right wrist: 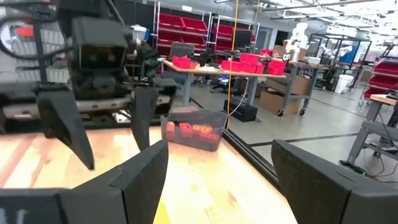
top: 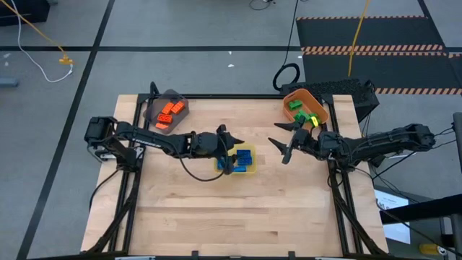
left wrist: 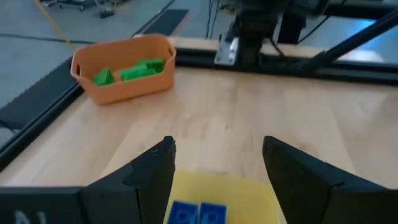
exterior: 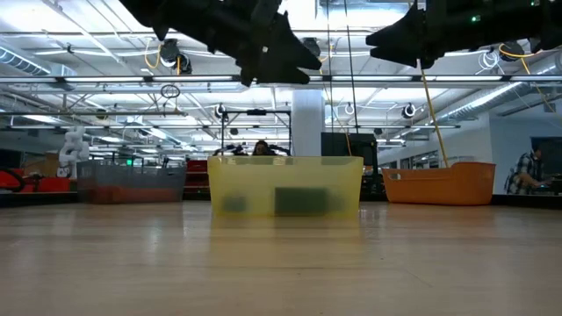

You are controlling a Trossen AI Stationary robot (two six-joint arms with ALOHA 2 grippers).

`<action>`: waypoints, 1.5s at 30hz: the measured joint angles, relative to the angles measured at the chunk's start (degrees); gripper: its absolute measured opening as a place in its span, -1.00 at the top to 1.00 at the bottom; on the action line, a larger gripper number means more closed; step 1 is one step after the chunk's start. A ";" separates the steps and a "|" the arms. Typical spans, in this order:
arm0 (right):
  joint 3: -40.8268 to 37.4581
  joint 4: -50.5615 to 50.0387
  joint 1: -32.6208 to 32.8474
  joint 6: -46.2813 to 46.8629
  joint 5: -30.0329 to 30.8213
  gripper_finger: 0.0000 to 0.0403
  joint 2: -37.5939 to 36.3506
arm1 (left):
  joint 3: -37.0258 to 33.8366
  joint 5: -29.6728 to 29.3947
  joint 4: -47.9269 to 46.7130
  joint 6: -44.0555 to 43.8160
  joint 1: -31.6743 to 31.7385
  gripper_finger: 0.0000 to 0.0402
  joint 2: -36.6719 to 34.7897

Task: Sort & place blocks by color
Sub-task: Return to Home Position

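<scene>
Since no loose brick shows on the table top, the sorting looks finished to me, and the step in hand appears to be the retreat to rest. The left gripper (left wrist: 217, 146) hangs directly over the yellow bin (left wrist: 249, 196), fingers partly open with nothing between them. The blue blocks (left wrist: 199, 213) lie just beneath it in that bin. Facing it, well apart, the right gripper (right wrist: 219, 152) is partly open and empty. Close beside the right gripper's wrist, the orange bin (left wrist: 124, 86) holds the green blocks (left wrist: 140, 70). Back along the left gripper's arm, the grey bin (top: 154, 108) holds the orange blocks (top: 171, 110). Next, I'd say each arm needs to lift and fold back without clipping a bin rim.
</scene>
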 joint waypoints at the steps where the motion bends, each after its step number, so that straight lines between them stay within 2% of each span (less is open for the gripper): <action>1: 0.00 -0.03 0.00 -0.30 0.00 -0.38 0.15 | 0.00 0.00 0.66 -0.01 -0.06 -0.18 0.00; 8: 0.00 1.65 -0.01 -0.02 -0.63 -0.38 0.25 | 0.00 0.00 2.01 0.35 -0.07 -0.09 0.00; 10: 0.00 0.35 -0.38 -0.29 -5.30 -0.38 0.25 | 0.00 0.08 2.01 0.35 -0.07 -0.07 0.00; 14: 0.00 -0.48 -1.65 -0.52 -20.71 -0.38 0.40 | 0.00 1.95 2.00 0.28 -0.07 -0.06 0.00; 16: 0.00 -0.36 -2.07 -0.18 -23.67 -0.38 0.35 | 0.00 2.98 2.04 0.41 -0.07 -0.05 0.00; 22: 0.00 -5.87 -3.81 2.22 -23.91 -0.38 -0.26 | -0.02 3.32 -2.04 0.57 -0.07 -0.05 -0.92; 34: 0.00 -15.45 -5.57 4.28 -20.81 -0.38 -7.96 | -0.67 3.34 -5.51 4.44 0.01 -0.05 -11.29; 38: 0.00 -18.79 -5.49 6.16 -20.83 -0.38 -9.46 | -4.62 3.09 -6.36 4.19 0.41 -0.05 -13.47; 41: -0.21 -20.78 -5.49 6.87 -20.83 -0.38 -10.46 | -9.01 2.85 -2.67 2.50 0.85 -0.05 -16.22; 45: -3.22 -17.63 -5.49 7.66 -20.81 -0.38 -12.50 | -16.30 2.78 4.19 0.96 0.82 -0.05 -19.80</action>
